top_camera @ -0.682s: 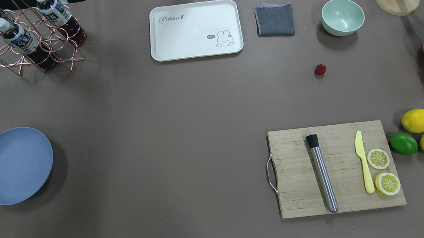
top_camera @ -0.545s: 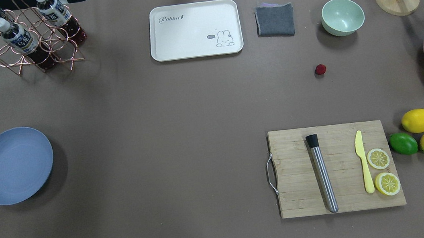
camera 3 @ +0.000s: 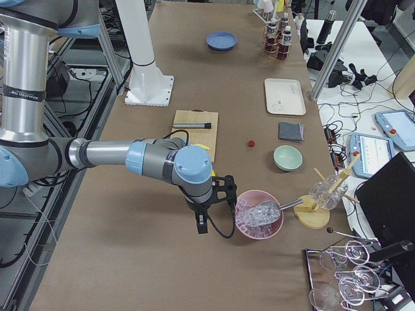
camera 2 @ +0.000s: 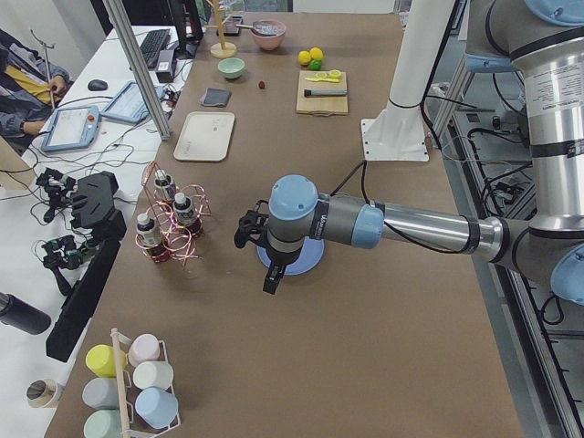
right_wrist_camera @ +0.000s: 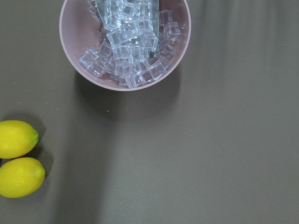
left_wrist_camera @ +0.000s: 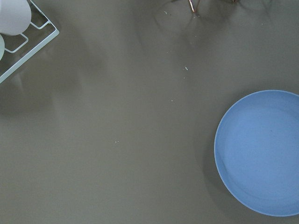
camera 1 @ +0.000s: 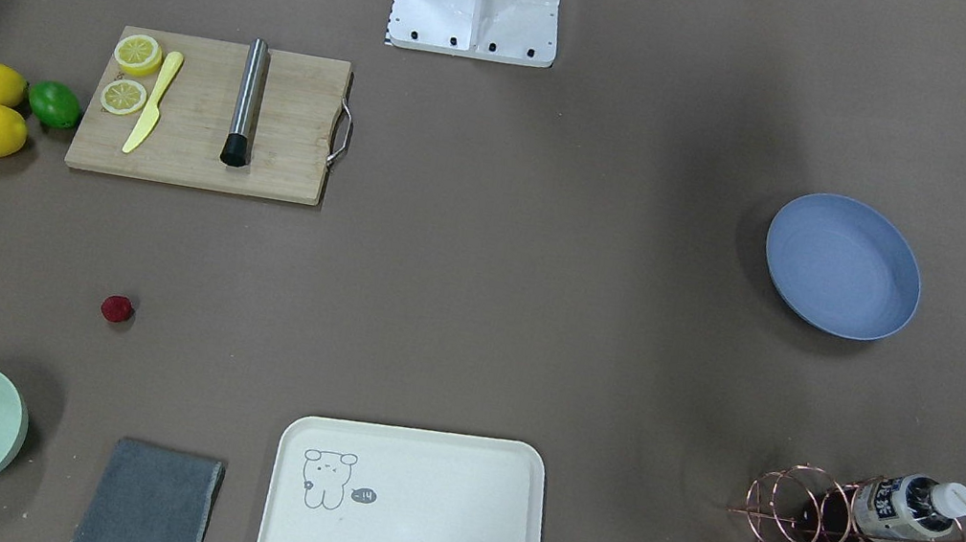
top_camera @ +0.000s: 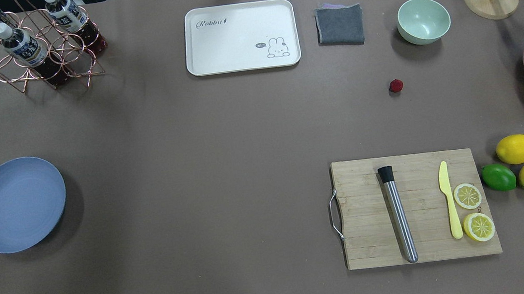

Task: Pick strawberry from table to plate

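On the table [top_camera: 221, 137], one strawberry [top_camera: 396, 85] sits alone, well apart from the one plate [top_camera: 16, 204]. Two lemons [top_camera: 516, 148] and one lime [top_camera: 498, 177] lie farther off. Nothing has moved. I cannot tell how open the left gripper [camera 2: 272, 281] or the right gripper [camera 3: 201, 227] is.

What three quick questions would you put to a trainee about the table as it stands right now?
1. True or false: the strawberry already lies in the plate.
2. Which lies on the cutting board beside the lemon halves? A) yellow knife B) lime C) grey cloth
3. Fill in: the right wrist view looks down on a pink bowl full of ____.
Key: 1 false, it sits on the bare table, far from the plate; 2 A; 3 ice cubes.
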Controlling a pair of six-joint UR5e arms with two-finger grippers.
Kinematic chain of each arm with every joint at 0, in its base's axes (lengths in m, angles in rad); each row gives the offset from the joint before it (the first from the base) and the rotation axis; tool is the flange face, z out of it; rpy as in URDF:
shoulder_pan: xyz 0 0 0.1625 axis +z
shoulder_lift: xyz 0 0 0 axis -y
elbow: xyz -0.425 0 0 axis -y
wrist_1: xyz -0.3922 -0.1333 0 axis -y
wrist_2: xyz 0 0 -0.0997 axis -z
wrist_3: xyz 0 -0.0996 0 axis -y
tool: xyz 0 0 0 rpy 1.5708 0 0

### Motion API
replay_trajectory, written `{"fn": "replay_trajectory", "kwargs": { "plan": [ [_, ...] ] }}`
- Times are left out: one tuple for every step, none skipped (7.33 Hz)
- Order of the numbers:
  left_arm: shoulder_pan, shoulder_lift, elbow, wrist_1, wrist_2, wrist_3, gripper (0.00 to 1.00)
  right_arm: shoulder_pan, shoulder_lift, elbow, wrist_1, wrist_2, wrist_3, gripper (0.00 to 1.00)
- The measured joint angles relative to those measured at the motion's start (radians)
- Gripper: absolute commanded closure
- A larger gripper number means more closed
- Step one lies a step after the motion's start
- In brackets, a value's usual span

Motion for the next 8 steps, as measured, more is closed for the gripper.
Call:
{"fn": "replay_trajectory", "kwargs": {
  "plan": [
    [0.002,0.008,0.004,-0.002,0.0,-0.001,0.02,-0.001,-0.001,-0.002,0.0,0.001,0.0,0.0],
    [0.003,0.012,0.007,-0.003,-0.001,-0.002,0.02,-0.001,-0.001,-0.003,-0.001,0.001,0.0,0.0],
    [0.004,0.013,0.009,-0.003,-0.002,-0.002,0.02,-0.001,-0.004,-0.003,0.0,0.001,0.0,0.0],
    [0.005,0.013,0.01,-0.003,-0.004,-0.002,0.02,-0.001,-0.009,-0.004,0.0,0.002,0.0,0.0],
    [0.006,0.014,0.01,-0.003,-0.007,-0.002,0.02,-0.001,-0.016,-0.003,0.0,0.003,0.0,0.0],
    [0.006,0.014,0.01,-0.002,-0.008,-0.003,0.02,-0.001,-0.023,-0.002,0.0,0.005,-0.001,0.0],
    [0.006,0.014,0.009,-0.003,-0.007,-0.004,0.02,-0.001,-0.027,-0.001,0.001,0.006,-0.001,0.0],
    [0.008,0.014,0.009,-0.003,-0.007,-0.005,0.02,-0.001,-0.027,0.001,0.001,0.007,-0.001,0.0]
  ]
}}
